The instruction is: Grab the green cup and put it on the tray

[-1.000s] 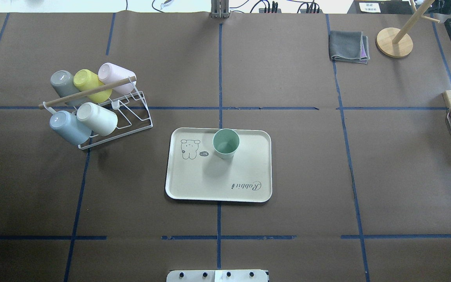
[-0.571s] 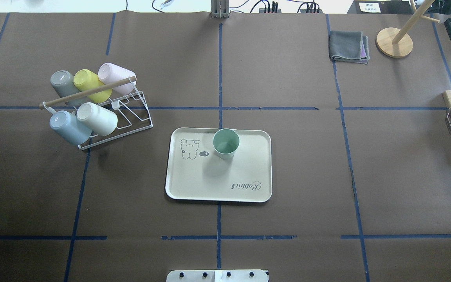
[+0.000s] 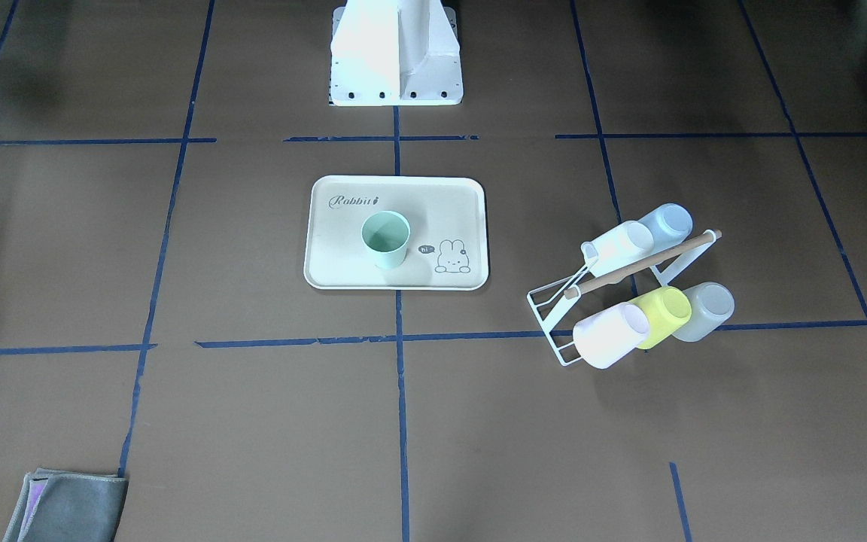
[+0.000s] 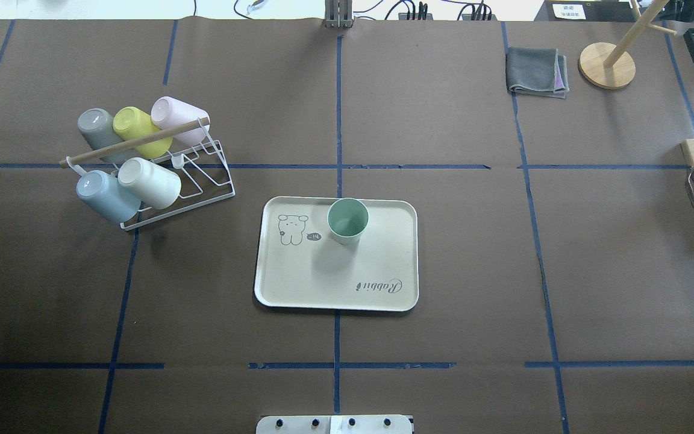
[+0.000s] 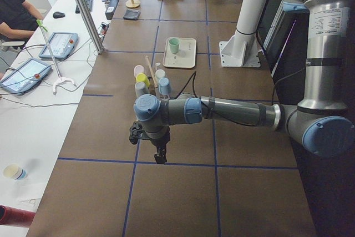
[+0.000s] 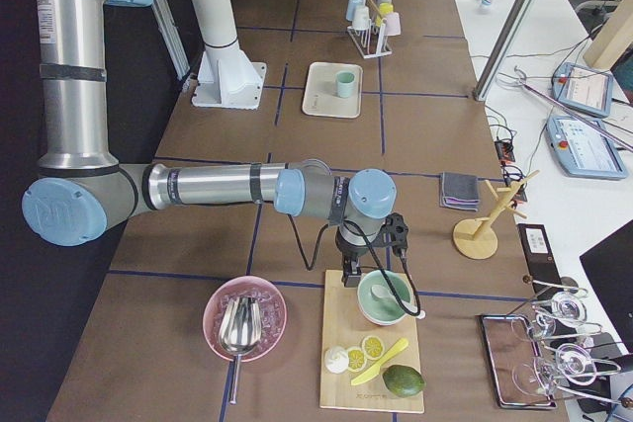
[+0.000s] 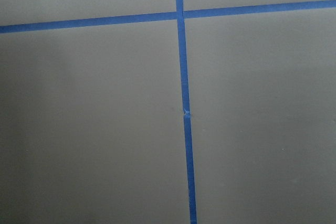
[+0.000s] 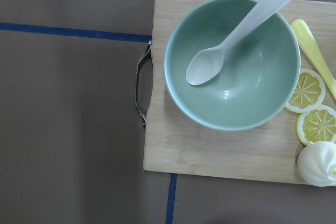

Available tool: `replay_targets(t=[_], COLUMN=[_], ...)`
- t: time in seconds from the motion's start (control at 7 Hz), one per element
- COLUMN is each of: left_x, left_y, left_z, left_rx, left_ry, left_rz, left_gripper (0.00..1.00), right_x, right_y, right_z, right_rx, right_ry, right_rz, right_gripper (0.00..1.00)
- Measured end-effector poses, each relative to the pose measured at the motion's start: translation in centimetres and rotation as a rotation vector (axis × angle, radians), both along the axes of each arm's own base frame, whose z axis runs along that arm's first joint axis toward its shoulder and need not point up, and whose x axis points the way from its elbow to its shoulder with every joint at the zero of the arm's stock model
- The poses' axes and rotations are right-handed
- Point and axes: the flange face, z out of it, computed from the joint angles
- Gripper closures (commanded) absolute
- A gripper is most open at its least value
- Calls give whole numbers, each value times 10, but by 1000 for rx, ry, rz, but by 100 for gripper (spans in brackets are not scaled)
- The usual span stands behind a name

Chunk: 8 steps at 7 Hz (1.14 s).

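Note:
The pale mint-green cup (image 4: 347, 220) stands upright on the cream tray (image 4: 335, 277), near the tray's far edge beside the bunny drawing. It also shows in the front-facing view (image 3: 385, 239) on the tray (image 3: 343, 263). Neither gripper touches it. My left gripper (image 5: 161, 158) shows only in the exterior left view, low over bare table far from the tray; I cannot tell if it is open or shut. My right gripper (image 6: 350, 277) shows only in the exterior right view, over the wooden board's edge; I cannot tell its state either.
A white wire rack (image 4: 202, 181) holds several pastel cups at the left. A folded grey cloth (image 4: 537, 71) and a wooden stand (image 4: 606, 65) sit far right. A cutting board (image 8: 210, 150) carries a green bowl (image 8: 247, 87) with a spoon and lemon slices.

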Motion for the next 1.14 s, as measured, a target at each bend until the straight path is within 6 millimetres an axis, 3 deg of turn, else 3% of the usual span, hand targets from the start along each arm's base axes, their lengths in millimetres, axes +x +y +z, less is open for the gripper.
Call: replay_targets(t=[1.14], left_x=[-1], left_y=[-4], left_z=[14], left_rx=[-20], left_ry=[-24], left_rz=[3], left_gripper=[0], right_x=[0], right_y=[-3], right_z=[0], right_rx=[-2], right_ry=[-1], right_rz=[3], right_gripper=[0])
